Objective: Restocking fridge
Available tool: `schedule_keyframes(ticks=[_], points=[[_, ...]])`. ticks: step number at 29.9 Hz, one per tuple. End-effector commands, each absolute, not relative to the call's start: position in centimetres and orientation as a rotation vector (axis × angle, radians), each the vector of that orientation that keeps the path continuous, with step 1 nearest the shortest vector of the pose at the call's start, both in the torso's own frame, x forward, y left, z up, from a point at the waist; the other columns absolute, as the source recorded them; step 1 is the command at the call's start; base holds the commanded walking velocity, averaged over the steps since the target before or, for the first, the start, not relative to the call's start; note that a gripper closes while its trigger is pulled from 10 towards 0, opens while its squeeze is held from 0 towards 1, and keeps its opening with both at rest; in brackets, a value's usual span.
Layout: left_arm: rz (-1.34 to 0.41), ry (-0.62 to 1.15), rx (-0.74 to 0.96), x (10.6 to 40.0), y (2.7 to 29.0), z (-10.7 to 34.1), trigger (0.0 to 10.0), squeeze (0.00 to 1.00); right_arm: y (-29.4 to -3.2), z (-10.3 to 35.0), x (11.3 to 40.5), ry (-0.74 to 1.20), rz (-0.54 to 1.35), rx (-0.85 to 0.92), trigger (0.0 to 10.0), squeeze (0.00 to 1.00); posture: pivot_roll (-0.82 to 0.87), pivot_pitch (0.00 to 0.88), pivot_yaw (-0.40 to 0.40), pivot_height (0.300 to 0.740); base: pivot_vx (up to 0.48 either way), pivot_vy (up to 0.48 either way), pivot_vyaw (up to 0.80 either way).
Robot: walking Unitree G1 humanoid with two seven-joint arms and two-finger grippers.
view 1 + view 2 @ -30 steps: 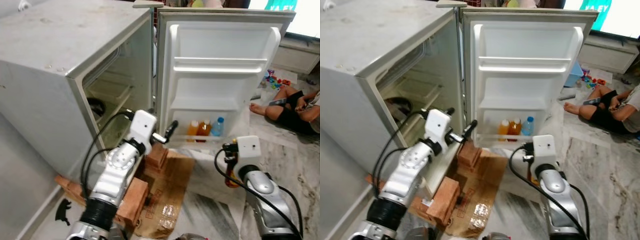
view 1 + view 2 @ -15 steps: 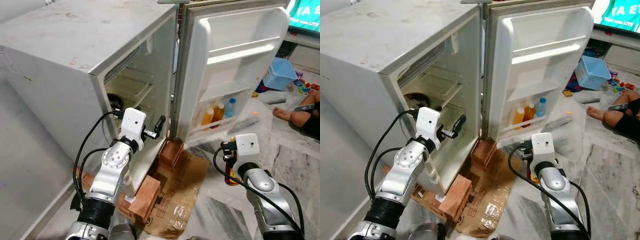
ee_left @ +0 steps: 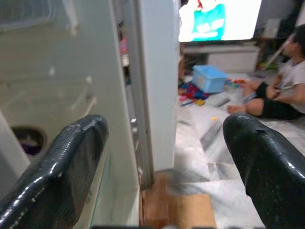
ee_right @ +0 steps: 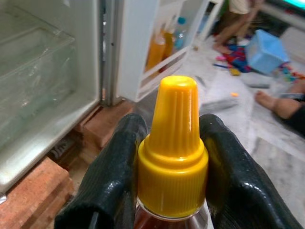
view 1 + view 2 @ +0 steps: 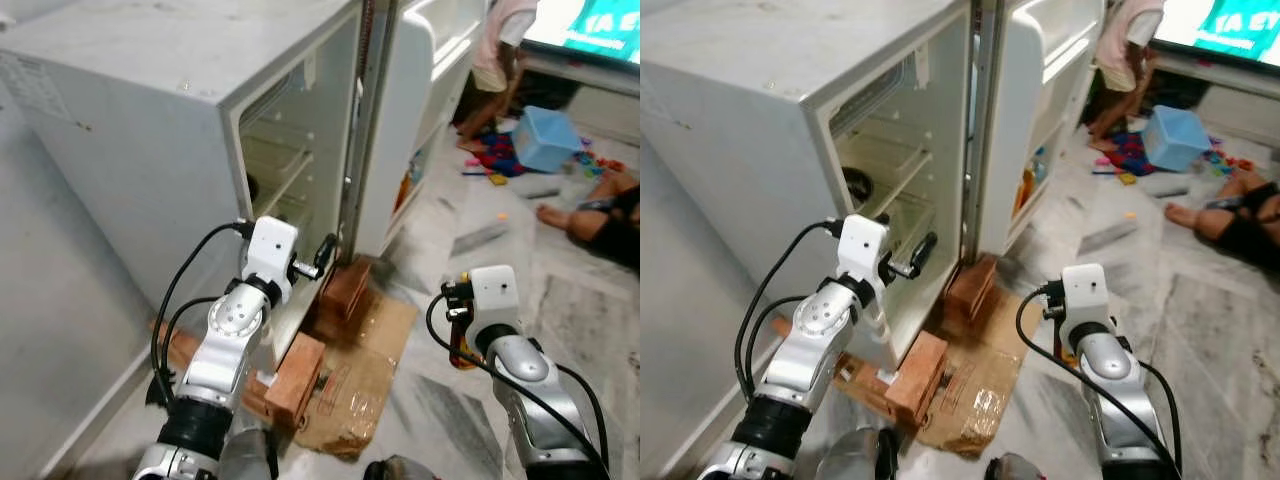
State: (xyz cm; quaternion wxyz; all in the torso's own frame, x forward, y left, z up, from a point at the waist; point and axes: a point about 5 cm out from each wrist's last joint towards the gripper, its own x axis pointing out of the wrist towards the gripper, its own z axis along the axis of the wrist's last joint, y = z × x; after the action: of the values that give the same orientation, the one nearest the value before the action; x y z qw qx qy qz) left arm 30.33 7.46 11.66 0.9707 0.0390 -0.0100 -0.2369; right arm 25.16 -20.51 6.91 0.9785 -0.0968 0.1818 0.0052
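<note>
The grey fridge (image 5: 150, 120) stands open on my left, its white door (image 5: 405, 130) swung out and seen almost edge-on. Orange drink bottles (image 4: 157, 47) and a blue-capped bottle (image 4: 178, 33) sit in the door's lower shelf. My right gripper (image 4: 174, 138) is shut on the neck of a bottle with a yellow cap (image 4: 174, 114), held low over the floor to the right of the door (image 5: 462, 340). My left gripper (image 5: 322, 255) is open and empty, raised in front of the fridge's lower opening, its fingers (image 3: 78, 162) spread wide.
Bricks (image 5: 345, 290) prop up the fridge, with flattened cardboard (image 5: 365, 370) on the marble floor. A dark bowl (image 5: 855, 185) sits inside on a shelf. One person (image 5: 495, 50) stands beyond the door; another (image 5: 600, 215) sits at right near a blue bin (image 5: 545, 140) and toys.
The whole picture has swung, so the door now shows nearly edge-on and a standing person has come into view. Both arms have moved; the right still holds the bottle.
</note>
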Motion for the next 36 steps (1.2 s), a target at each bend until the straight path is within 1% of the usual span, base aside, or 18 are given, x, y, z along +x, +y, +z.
schedule_keyframes(ticks=[1,9,13,24,25,28,31,33,35,36], points=[[-0.471,-0.013,0.083,30.1,7.6,11.4,10.0,0.0,-20.4,7.7,25.9,0.331,0.017,-0.203,10.0,0.0,-0.01,0.0,-0.026,0.74,0.0,0.0,0.0],[-0.495,-0.03,0.079,30.2,7.8,11.7,10.0,0.0,-20.4,7.7,25.9,0.329,0.014,-0.203,10.0,0.0,-0.01,0.0,-0.024,0.74,0.0,0.0,0.0],[-0.496,-0.035,0.068,30.2,7.8,11.7,10.0,0.0,-20.4,7.7,26.0,0.329,0.015,-0.203,10.0,0.0,-0.01,0.0,-0.023,0.74,0.0,-0.329,0.0],[-0.484,-0.024,0.079,30.3,8.1,11.6,10.0,0.0,-20.3,8.1,26.4,0.297,0.013,-0.2,10.0,0.0,-0.01,0.0,-0.018,0.74,0.0,-0.459,0.0],[-0.457,-0.018,0.113,30.4,8.4,11.4,10.0,0.0,-20.6,8.6,26.9,0.273,0.004,-0.196,10.0,0.0,-0.01,0.0,-0.018,0.74,0.0,-0.431,0.0],[-0.4,-0.018,0.128,30.6,9.2,11.6,10.0,0.0,-20.9,9.6,27.9,0.224,0.001,-0.175,10.0,0.0,-0.01,0.0,-0.01,0.74,0.165,-0.416,0.0],[-0.347,-0.016,0.148,30.7,10.0,11.7,10.0,0.0,-20.9,10.0,28.3,0.202,0.011,-0.167,10.0,0.0,0.0,0.0,-0.009,0.74,0.26,-0.4,0.0],[-0.312,-0.011,0.155,30.7,10.5,11.8,10.0,0.0,-20.7,10.3,28.5,0.19,0.017,-0.157,10.0,0.0,0.01,0.0,-0.011,0.74,0.262,-0.398,0.0],[-0.201,0.005,0.175,30.1,12.2,12.3,10.0,0.0,-19.7,11.2,29.3,0.138,0.049,-0.115,10.0,0.0,0.04,0.0,-0.018,0.74,0.264,-0.398,0.0],[-0.201,0.005,0.175,30.1,12.2,12.3,10.0,0.0,-19.7,11.2,29.3,0.138,0.049,-0.115,10.0,0.0,0.04,0.0,-0.018,0.74,0.266,-0.398,0.0]])
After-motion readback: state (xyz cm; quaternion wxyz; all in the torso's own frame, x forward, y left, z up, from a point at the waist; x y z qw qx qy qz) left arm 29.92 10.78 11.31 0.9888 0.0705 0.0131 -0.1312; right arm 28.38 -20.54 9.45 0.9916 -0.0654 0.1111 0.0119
